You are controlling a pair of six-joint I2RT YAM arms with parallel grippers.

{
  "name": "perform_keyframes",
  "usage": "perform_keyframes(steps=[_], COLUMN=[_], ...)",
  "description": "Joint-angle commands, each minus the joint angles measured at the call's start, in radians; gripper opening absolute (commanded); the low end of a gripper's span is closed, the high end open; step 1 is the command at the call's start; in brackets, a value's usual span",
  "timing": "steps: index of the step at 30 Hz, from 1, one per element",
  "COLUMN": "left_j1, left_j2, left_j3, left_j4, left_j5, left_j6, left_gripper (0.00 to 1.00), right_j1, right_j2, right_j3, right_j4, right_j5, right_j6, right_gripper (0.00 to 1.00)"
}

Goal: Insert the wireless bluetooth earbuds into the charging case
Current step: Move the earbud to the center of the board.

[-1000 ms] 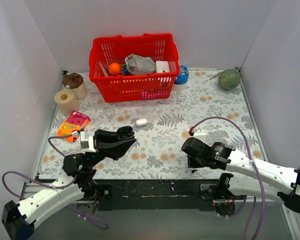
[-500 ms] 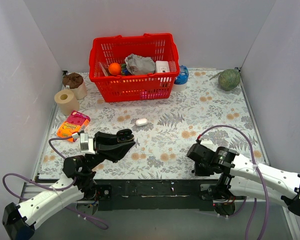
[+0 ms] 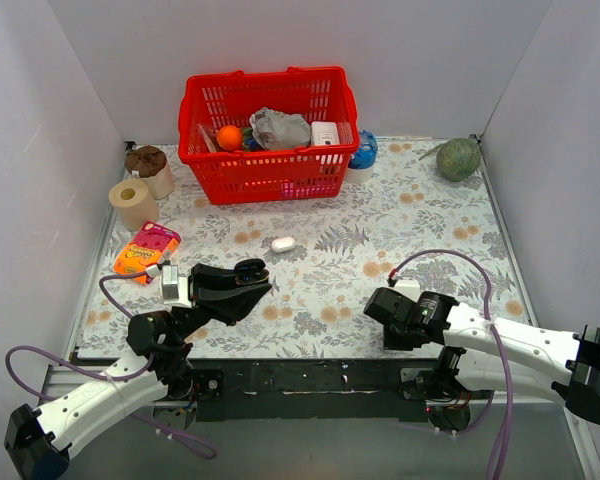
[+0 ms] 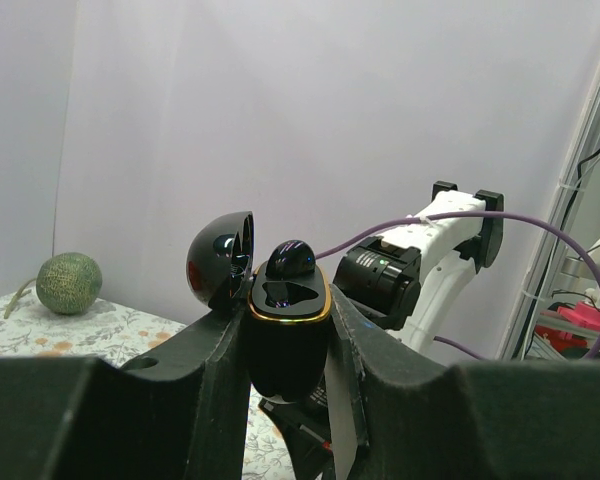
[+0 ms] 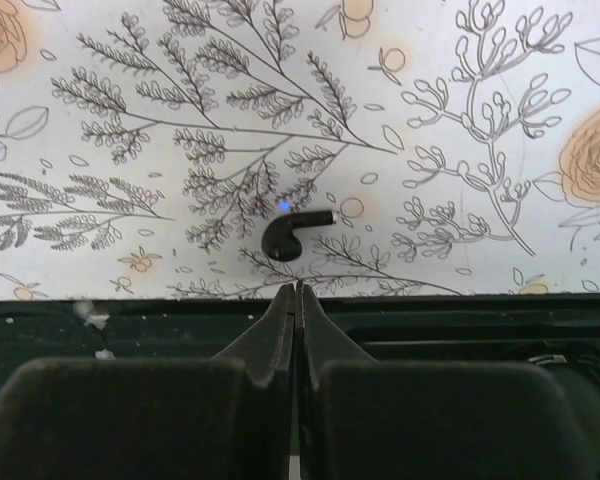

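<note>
The left pincer (image 4: pixel 286 345) is gripping the case (image 4: pixel 288 312) upright by its sides with the lid (image 4: pixel 222 262) swung back, probably so the inside is facing up for loading. One earbud (image 4: pixel 291 258) is sitting in the case, seemingly perched rather than fully sunk. The right pincer (image 5: pixel 297 290) is hanging closed and empty over the tabletop (image 5: pixel 480 150) near its front edge, tips pressed together. The second earbud (image 5: pixel 296 234) is lying on its side just beyond them, untouched. Only the right wrist view is showing that loose earbud; from above, the right pincer is hiding it. Only the left wrist view is clearly showing the case's inside, which from above is reading small and dark
</note>
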Motion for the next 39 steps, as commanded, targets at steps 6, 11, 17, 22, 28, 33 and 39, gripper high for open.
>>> perform_keyframes(steps=[6, 11, 17, 22, 28, 33, 39], left_j1=[-0.005, -0.005, -0.005, -0.005, -0.005, -0.005, -0.005], left_j2=[-0.017, -0.019, -0.017, -0.016, -0.016, -0.014, 0.016], left_j3=[-0.002, -0.006, -0.003, 0.005, 0.003, -0.002, -0.012], left_j4=[-0.014, -0.022, -0.031, -0.044, -0.042, -0.045, -0.002], left_j5=[-0.009, -0.012, -0.009, -0.012, -0.017, -0.021, -0.027], left_j6=[0.004, 0.012, 0.012, 0.012, 0.009, 0.007, 0.006], left_gripper=[0.00, 0.00, 0.00, 0.00, 0.00, 0.00, 0.00], right_j1=[-0.002, -0.002, -0.009, -0.043, -0.138, -0.190, -0.190], right_j2=[0.051, 0.066, 0.092, 0.112, 0.134, 0.177, 0.238], right_j3=[-0.055, -0.068, -0.088, -0.074, -0.066, -0.039, 0.003], right_j4=[0.128, 0.160, 0.215, 0.235, 0.322, 0.392, 0.465], right_j5=[0.069, 0.078, 0.085, 0.112, 0.104, 0.070, 0.036], right_j6=[0.075, 0.073, 0.068, 0.035, -0.068, -0.177, -0.246], right_gripper=[0.01, 0.01, 0.01, 0.01, 0.01, 0.01, 0.26])
